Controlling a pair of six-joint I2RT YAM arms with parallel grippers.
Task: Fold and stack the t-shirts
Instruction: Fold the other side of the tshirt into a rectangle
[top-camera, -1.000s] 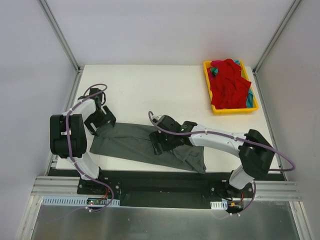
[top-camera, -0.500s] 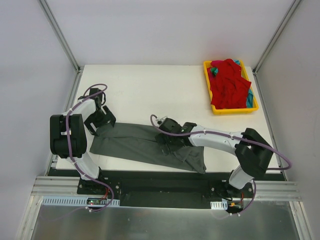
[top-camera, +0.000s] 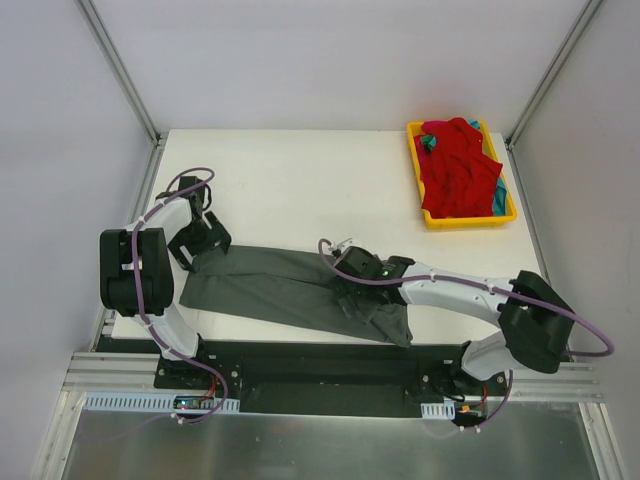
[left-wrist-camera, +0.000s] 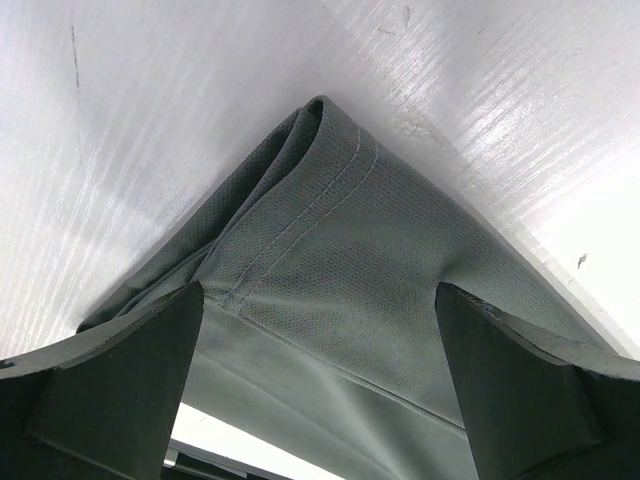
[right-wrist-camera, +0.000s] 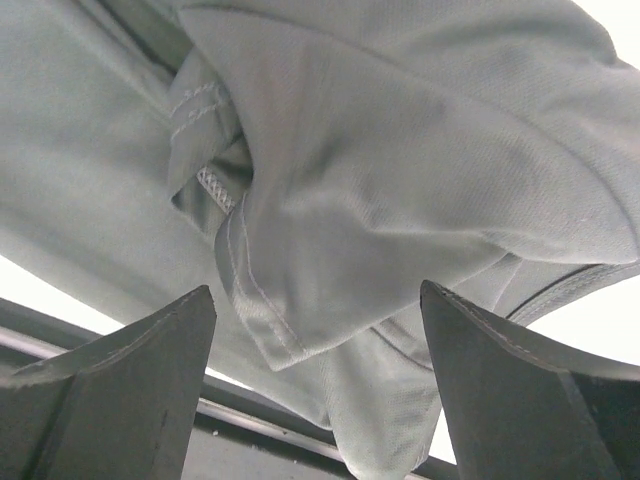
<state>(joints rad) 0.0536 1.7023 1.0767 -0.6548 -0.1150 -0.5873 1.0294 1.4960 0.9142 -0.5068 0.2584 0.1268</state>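
From above, between your two sets of jaws: grey t-shirt (top-camera: 262, 290) lies stretched flat; right gripper (top-camera: 352, 295) has slid rightward along it, left gripper (top-camera: 205, 245) stays put | left wrist: jaws spread, hemmed corner between them, unpinched | right wrist: jaws spread over a bunched fold | judgement: you're re-seating for the fold.

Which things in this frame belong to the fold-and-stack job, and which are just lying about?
Part of the job:
grey t-shirt, laid out in front of the arms
red t-shirt
teal t-shirt, mostly hidden under the red one

Just there:
yellow tray, holding the red and teal ones
table
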